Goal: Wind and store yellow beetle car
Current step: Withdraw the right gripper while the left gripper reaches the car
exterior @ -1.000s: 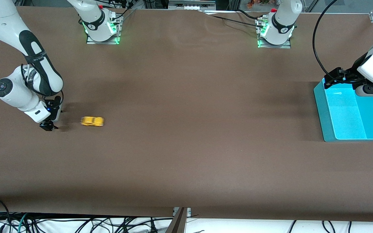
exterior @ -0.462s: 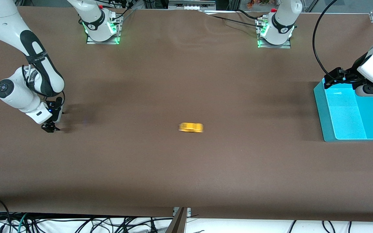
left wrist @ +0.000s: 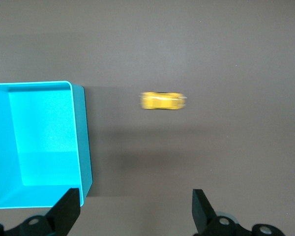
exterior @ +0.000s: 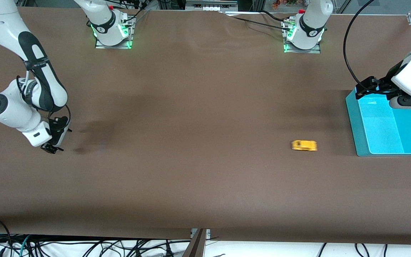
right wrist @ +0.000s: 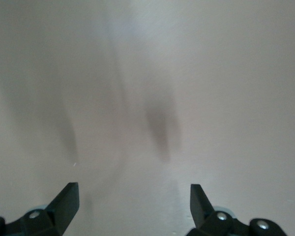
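The yellow beetle car is on the brown table, a short way from the teal bin toward the right arm's end. It shows blurred in the left wrist view, beside the bin. My left gripper is open and empty, over the bin's edge that lies farther from the front camera; its fingers stand wide apart. My right gripper is open and empty, low over bare table at the right arm's end; its fingers frame only tabletop.
Both arm bases stand along the table's edge farthest from the front camera. Cables hang below the table's nearest edge. A black cable loops above the bin.
The car has rolled across the table from near my right gripper to close by the teal bin. My right gripper has drawn back a little. The left arm has barely shifted.
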{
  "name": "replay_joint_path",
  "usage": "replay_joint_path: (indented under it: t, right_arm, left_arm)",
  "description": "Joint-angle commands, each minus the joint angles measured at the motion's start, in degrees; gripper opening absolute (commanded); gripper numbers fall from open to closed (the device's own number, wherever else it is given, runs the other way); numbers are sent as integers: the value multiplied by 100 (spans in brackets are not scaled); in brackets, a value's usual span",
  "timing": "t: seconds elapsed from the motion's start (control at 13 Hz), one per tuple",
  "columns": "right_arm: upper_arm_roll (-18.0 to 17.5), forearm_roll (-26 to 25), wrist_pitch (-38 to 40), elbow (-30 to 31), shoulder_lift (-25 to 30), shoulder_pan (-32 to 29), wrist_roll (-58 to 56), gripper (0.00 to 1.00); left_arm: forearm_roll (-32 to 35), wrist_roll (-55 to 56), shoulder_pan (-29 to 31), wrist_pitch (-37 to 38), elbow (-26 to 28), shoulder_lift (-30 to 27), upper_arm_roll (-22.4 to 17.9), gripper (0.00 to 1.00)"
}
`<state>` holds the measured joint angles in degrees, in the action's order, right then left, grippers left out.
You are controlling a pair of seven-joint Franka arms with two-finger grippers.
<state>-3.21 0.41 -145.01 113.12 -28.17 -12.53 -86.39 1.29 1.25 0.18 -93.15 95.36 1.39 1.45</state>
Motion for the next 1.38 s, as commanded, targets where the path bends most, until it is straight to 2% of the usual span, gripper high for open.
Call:
replay_joint_path:
  t: [0.0, 0.38, 0.54, 0.69, 1.0, 1.15, 1.31]
  right_arm:
    - [-179, 47, 769, -517, 49, 4, 1154, 100]
    - [-399, 47, 2148, -1378, 93, 31, 3966, 100]
    - [-408, 47, 2834, -1800, 93, 223, 5170, 100]
    - [-417, 47, 3170, -2029, 110, 399, 6243, 100]
    - [-408, 3, 3636, -2083, 662, 804, 7931, 100]
    - [-460, 12, 3943, -2127, 961, 857, 8138, 100]
    - [-653, -49, 4408, -2616, 1068, 874, 8182, 100]
  left_arm:
    - [-120, -108, 35, 148, -184, 72, -5, 100]
    - [-138, -108, 44, 148, -175, 90, -5, 100]
    - [-138, -143, 96, 148, -184, 186, -5, 100]
    - [-138, -204, 167, 148, -167, 282, -5, 100]
    - [-112, -2063, 439, 104, -175, 660, -14, 100]
    - [-68, -2592, 553, -10, -175, 906, -14, 100]
    - [-50, -3382, 606, -177, -175, 1135, -14, 100]
